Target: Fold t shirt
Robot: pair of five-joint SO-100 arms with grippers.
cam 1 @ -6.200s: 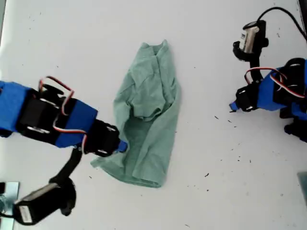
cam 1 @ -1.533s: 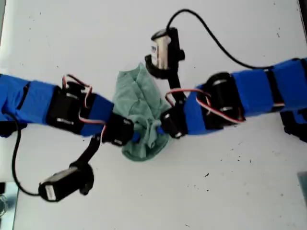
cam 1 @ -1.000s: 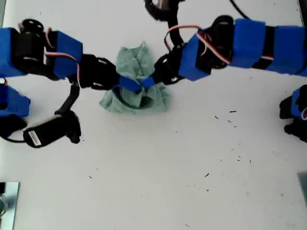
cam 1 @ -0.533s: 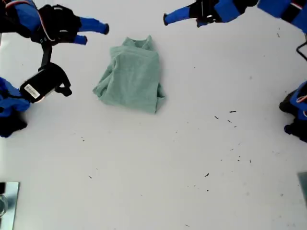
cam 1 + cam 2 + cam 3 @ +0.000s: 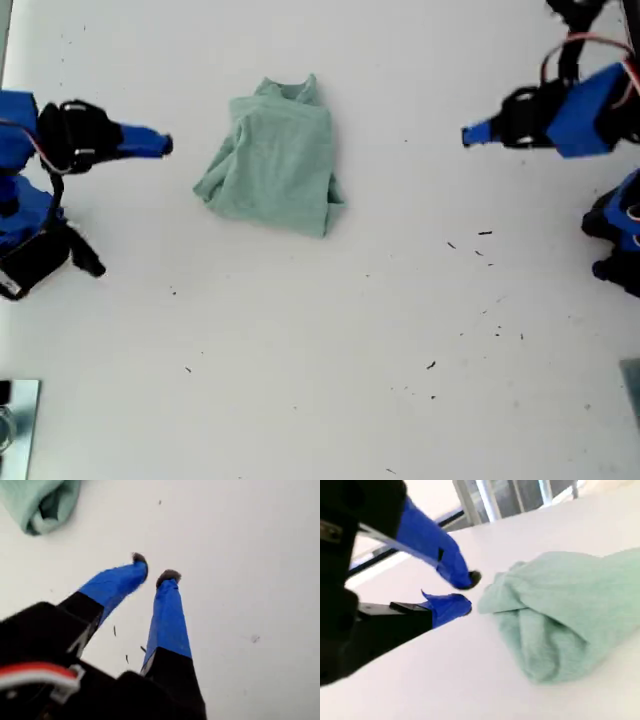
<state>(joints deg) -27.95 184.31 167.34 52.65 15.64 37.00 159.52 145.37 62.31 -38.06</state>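
- Exterior view: both arms have pulled back from the t shirt [image 5: 275, 160]. A few seconds ago both pincers met over the middle of the cloth; now each stands well apart from it on its own side.
- My first pincer [image 5: 468, 134] is at the exterior view's right. In the first wrist view its tips [image 5: 154, 567] are spread a little with only bare counter [image 5: 330, 350] between them, and the shirt [image 5: 40, 502] is far off.
- My second pincer [image 5: 160, 146] is at the exterior view's left, nearer the cloth. In the second wrist view it [image 5: 467, 591] is slightly parted and empty, just short of the shirt's bunched edge [image 5: 555, 610] and not touching it.
- The shirt lies alone toward the far middle of the counter, in the same spot and shape as half a second ago. Six seconds back it was a long strip; now it is a short, thick bundle.
- I judge the last fold made and released, so the task looks done or nearly done.
- The bundle is rough: its near edge is uneven and one corner juts toward the exterior view's left. A tidying tuck may still be wanted.
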